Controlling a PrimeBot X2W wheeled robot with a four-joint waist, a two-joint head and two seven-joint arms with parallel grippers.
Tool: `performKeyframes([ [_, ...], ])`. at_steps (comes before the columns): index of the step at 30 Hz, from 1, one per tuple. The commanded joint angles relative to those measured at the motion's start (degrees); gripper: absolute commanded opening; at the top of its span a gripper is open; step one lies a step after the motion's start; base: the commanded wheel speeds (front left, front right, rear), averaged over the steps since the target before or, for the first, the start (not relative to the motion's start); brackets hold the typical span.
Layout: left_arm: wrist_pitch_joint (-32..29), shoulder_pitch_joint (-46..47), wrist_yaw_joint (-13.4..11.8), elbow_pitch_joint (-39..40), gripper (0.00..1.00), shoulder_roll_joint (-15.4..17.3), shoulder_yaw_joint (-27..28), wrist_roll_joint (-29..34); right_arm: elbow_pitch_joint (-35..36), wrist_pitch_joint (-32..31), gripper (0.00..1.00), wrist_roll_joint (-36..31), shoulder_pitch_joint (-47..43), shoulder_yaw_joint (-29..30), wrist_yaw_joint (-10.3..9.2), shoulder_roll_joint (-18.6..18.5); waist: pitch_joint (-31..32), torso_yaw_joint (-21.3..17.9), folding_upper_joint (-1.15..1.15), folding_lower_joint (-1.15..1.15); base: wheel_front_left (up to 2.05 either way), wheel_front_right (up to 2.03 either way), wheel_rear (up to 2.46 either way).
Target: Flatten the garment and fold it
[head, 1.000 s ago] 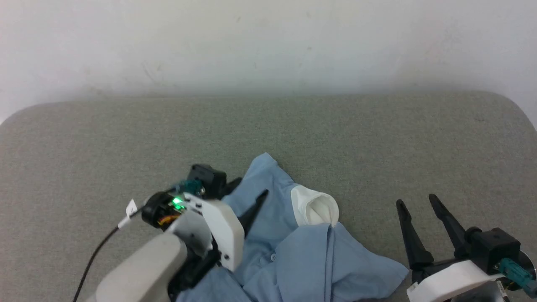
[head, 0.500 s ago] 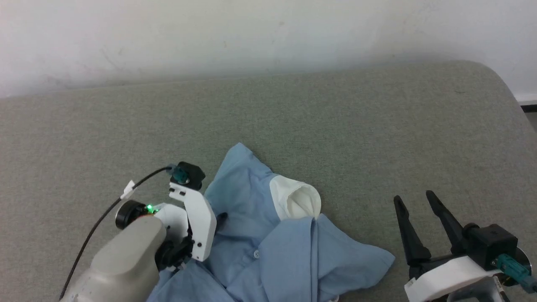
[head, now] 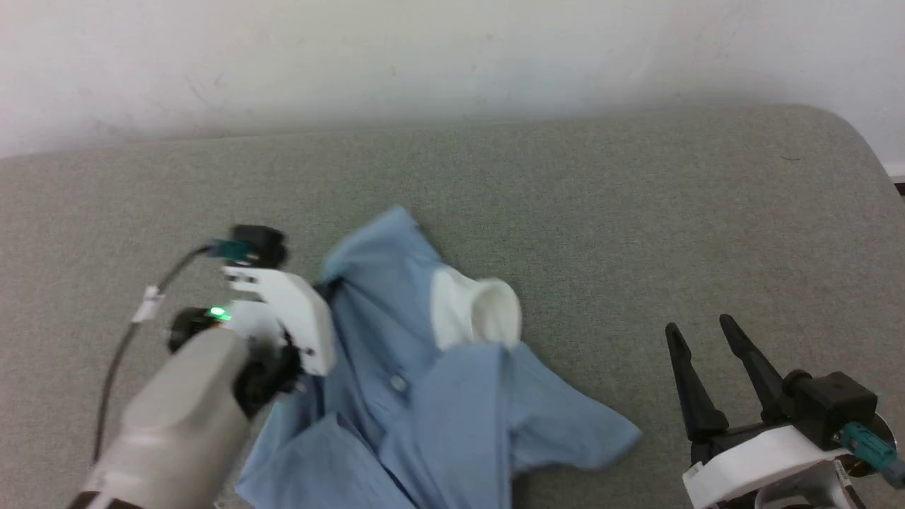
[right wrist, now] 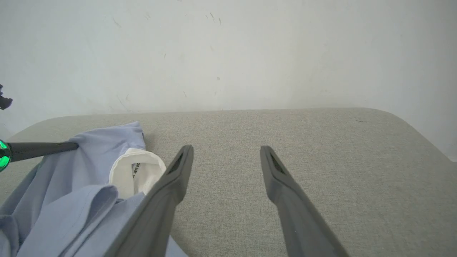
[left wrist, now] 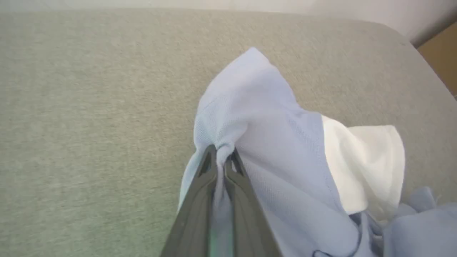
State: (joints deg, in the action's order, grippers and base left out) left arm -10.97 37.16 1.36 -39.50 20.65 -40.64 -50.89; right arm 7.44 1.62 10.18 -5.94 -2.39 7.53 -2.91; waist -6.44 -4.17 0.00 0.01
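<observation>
Pinching a fold of blue cloth between jaws drawn almost together, the left gripper (left wrist: 222, 151) has hold of the shirt (left wrist: 271, 142) at its left edge, not far from the collar (left wrist: 360, 164). The cloth bunches where the two dark fingers meet and drapes down over them.

The right gripper (head: 698, 326) sits at the lower right of the head view. Its jaws are spread wide with nothing between them, and its fingers point away from the robot over the pad (head: 601, 212), apart from the shirt's nearest flap.

The shirt lies crumpled on the near-left part of the pad and runs off the bottom of the head view. A button (head: 398, 382) shows on the placket. Farther on, the white collar stands rolled open like a tube, just right of the held fold. A blue peak of cloth marks the shirt's far end. Beyond it the grey-green pad stretches to its rounded far edge, and a white wall (head: 452, 56) stands behind.
</observation>
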Motion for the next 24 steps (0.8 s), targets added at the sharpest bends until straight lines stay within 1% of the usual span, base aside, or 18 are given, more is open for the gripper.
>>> performKeyframes([
  [1,1.29,1.01,-0.76,-0.01,0.00,1.34,1.30,-0.61,-0.11,0.20,1.00,-0.04,0.49,-0.01,-0.04,0.03,0.17,0.22,0.00,-0.01,0.00,0.00,0.00],
  [5,5.15,-1.90,-3.46,0.11,0.00,5.18,5.94,-3.03,-0.25,0.16,1.00,-0.20,0.16,0.26,-0.04,0.03,0.47,0.72,0.00,-0.01,0.00,0.00,0.00],
  [7,6.34,-4.60,-4.89,0.30,0.00,6.52,7.38,-4.04,-0.43,0.14,1.00,-0.31,0.00,0.40,-0.04,0.03,0.57,1.05,0.00,-0.01,0.00,0.00,0.00],
  [9,7.40,-7.37,-5.67,0.66,0.00,6.96,8.15,-4.89,-0.60,0.07,1.00,-0.40,-0.01,0.41,-0.04,0.03,0.50,1.41,0.00,-0.01,0.00,0.00,0.00],
  [10,8.12,-8.67,-6.14,1.07,0.74,6.88,8.33,-5.08,-0.69,0.02,1.00,-0.42,0.05,0.39,-0.04,0.03,0.48,1.62,0.00,-0.01,0.00,0.00,0.00],
  [11,9.20,-9.72,-6.59,1.59,1.00,6.88,8.45,-4.96,-0.73,0.01,1.00,-0.44,0.17,0.37,-0.04,0.03,0.44,1.82,0.00,-0.01,0.00,0.00,0.00],
  [13,12.04,-11.54,-7.05,3.00,1.00,6.71,8.52,-4.37,-0.84,-0.09,1.00,-0.53,0.39,0.30,-0.04,0.03,0.56,2.22,0.00,-0.01,0.00,0.00,0.00],
  [18,22.50,-15.42,-8.96,8.26,1.00,6.10,8.77,-0.87,-1.17,-0.60,1.00,-1.20,0.44,0.01,-0.04,0.03,1.65,3.18,0.00,-0.01,0.00,0.00,0.00],
  [20,24.66,-16.93,-9.77,10.94,1.00,6.09,9.14,0.93,-1.27,-0.89,1.00,-1.38,0.38,-0.22,-0.04,0.03,2.25,3.52,0.00,-0.01,0.00,0.00,0.00],
  [22,25.59,-18.57,-10.65,14.14,1.00,6.11,9.77,3.18,-1.38,-1.19,1.00,-1.55,0.26,-0.34,-0.04,0.03,2.78,3.91,0.00,-0.01,0.00,0.00,0.00],
  [24,25.88,-20.52,-12.10,18.12,1.00,5.98,11.27,6.11,-1.67,-1.51,1.00,-1.76,0.24,-0.60,-0.04,0.03,3.33,4.23,0.00,-0.01,0.00,0.00,0.00],
])
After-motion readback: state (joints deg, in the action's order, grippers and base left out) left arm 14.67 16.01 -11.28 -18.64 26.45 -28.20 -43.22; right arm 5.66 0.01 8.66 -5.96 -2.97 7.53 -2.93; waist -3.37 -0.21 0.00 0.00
